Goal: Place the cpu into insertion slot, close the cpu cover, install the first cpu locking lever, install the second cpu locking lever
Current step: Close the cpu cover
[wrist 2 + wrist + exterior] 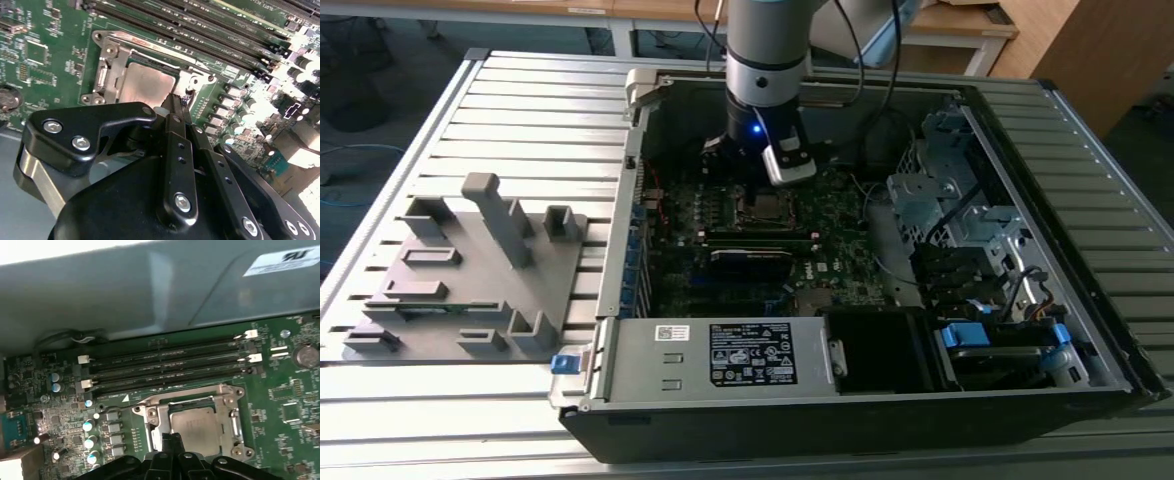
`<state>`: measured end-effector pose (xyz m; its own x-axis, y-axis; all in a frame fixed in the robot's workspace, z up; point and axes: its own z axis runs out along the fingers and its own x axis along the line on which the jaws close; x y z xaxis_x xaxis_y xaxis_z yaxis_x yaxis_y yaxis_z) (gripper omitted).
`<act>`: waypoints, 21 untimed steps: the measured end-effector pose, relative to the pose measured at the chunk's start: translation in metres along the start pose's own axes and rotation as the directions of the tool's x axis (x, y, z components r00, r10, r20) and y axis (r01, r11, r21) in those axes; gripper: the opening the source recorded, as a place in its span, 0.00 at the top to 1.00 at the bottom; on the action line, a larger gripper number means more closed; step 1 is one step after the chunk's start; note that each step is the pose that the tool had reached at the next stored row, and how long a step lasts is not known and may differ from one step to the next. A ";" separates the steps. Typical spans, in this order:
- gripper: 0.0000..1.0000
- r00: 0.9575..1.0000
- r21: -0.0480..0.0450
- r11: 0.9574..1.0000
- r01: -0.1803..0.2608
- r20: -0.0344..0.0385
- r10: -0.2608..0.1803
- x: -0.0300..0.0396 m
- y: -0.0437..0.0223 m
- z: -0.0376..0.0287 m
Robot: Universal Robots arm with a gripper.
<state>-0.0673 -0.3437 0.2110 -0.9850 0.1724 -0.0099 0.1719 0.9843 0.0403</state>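
Found the tool [176,100] clenched on nothing visible, tips just beside the cover's edge. Noted: cover [107,70], chip [147,85] lying flat in the socket [767,207], memory slots [210,37]. Judged the risk: could slip off thin metal and scrape board parts, or press crookedly and bend pins.

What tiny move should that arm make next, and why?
Probably a slight press downward: the pincer, shut, sits at the edge of the cover, which already lies around the chip, so clamping it seems next.
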 end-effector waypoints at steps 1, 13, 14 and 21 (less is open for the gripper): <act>0.90 1.000 0.000 1.000 0.000 0.000 0.000 0.0009 -0.0002 0.0016; 0.90 1.000 0.004 1.000 0.000 0.000 0.000 0.0087 -0.0021 0.0123; 0.90 1.000 0.004 1.000 0.000 0.000 0.000 0.0088 -0.0021 0.0123; 0.90 1.000 0.002 1.000 0.000 0.001 0.000 0.0088 -0.0019 0.0104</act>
<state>-0.0761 -0.3436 0.2004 -0.9850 0.1724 -0.0106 0.1719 0.9844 0.0378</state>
